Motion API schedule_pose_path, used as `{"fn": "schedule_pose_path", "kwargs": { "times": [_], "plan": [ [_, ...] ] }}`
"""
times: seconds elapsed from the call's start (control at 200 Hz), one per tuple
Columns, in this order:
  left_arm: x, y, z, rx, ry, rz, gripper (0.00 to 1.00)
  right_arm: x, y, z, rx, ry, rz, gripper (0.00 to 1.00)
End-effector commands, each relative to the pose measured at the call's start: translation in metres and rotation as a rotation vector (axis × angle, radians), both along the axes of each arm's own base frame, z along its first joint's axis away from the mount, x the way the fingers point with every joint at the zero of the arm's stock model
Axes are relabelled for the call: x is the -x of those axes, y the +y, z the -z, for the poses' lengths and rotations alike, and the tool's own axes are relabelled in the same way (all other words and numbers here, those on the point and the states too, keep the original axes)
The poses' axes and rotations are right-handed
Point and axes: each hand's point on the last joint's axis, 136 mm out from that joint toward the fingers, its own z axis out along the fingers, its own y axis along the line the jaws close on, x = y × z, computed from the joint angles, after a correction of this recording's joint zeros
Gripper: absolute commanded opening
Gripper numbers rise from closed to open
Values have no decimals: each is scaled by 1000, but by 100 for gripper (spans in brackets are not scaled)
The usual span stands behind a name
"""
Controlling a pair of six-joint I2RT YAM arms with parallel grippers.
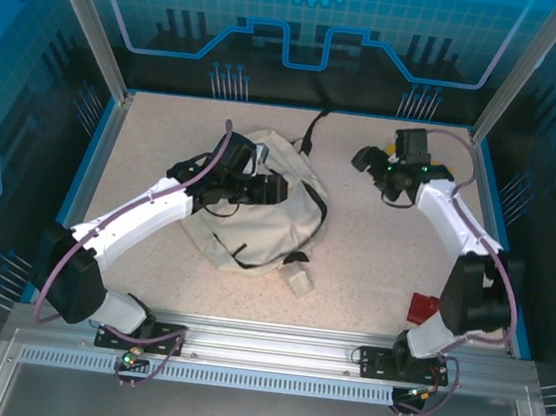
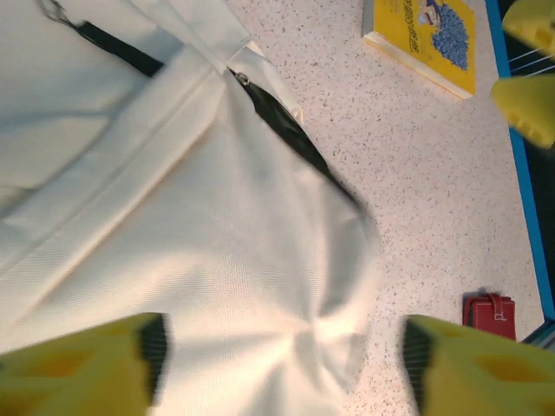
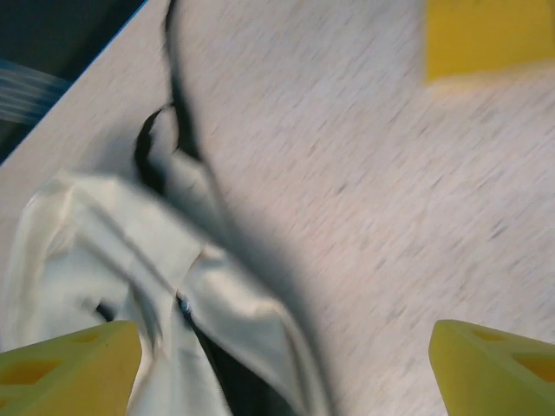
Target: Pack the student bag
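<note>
Lying slumped on the speckled counter [image 1: 374, 249], left of centre, is the student bag [image 1: 275, 233]: cream fabric, crumpled, with black zip trim showing along a fold. A black strap [image 1: 313, 132] trails from its top toward the far edge. The left gripper [image 1: 265, 189] hangs directly over the bag's upper part. In the left wrist view its yellow fingers [image 2: 78, 364] stand wide apart with bare fabric beneath them and nothing pinched. The right gripper [image 1: 369, 161] sits off the bag's far right corner, above the counter, clear of the fabric. Its fingers [image 3: 61, 364] are also spread wide and hold nothing, though that view is blurred. A yellow book [image 2: 425, 39] with a blue cover drawing lies flat on the counter, well apart from the bag. A small red item [image 1: 419, 306] rests near the right arm's base. A small pale piece [image 1: 300, 281] lies just beside the bag's near edge; cannot tell what it is.
</note>
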Motion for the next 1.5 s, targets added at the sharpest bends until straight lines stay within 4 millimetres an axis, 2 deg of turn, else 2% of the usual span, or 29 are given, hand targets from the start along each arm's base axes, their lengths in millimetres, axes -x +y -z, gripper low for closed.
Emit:
{"fn": "schedule_pose_path", "kwargs": {
  "times": [0.0,0.085,0.19,0.27,0.41,0.53,0.55,0.57,0.75,0.85,0.95,0.96,0.975,1.106,1.316,1.496],
  "plan": [
    [-2,7,-3,1,-5,-32,98,-22,-43,29,149,89,-4,87],
    [-5,15,-3,-20,-5,-67,99,-48,-67,46,167,114,31,87],
    [-8,24,-2,-34,-2,-104,99,-74,-81,63,169,134,40,86],
    [-10,28,-1,-38,4,-120,99,-91,-85,74,167,146,36,86],
    [-13,33,1,-47,6,-143,99,-113,-81,90,134,152,9,85],
    [-16,37,3,-51,11,-157,99,-122,-75,110,104,202,-2,84],
    [-16,37,3,-51,10,-159,99,-123,-74,108,99,202,-3,83],
    [-17,38,4,-53,13,-163,99,-123,-73,119,95,227,-6,83],
    [-19,39,6,-51,23,-170,99,-113,-63,143,80,310,-23,83],
    [-20,38,7,-50,26,-170,99,-97,-57,149,75,358,-36,83],
    [-21,38,8,-50,33,-175,99,-73,-48,154,72,406,-66,83],
    [-21,38,8,-50,34,-177,99,-72,-47,146,74,392,-68,82],
    [-21,38,9,-50,34,-178,99,-68,-46,144,76,393,-72,82],
    [-23,36,10,-49,40,-177,99,-28,-29,141,75,432,-133,82],
    [-24,33,11,-41,47,-168,99,59,-8,138,41,485,-155,80],
    [-22,31,13,-31,57,-156,99,140,-3,145,21,551,-119,78]
  ]
}}
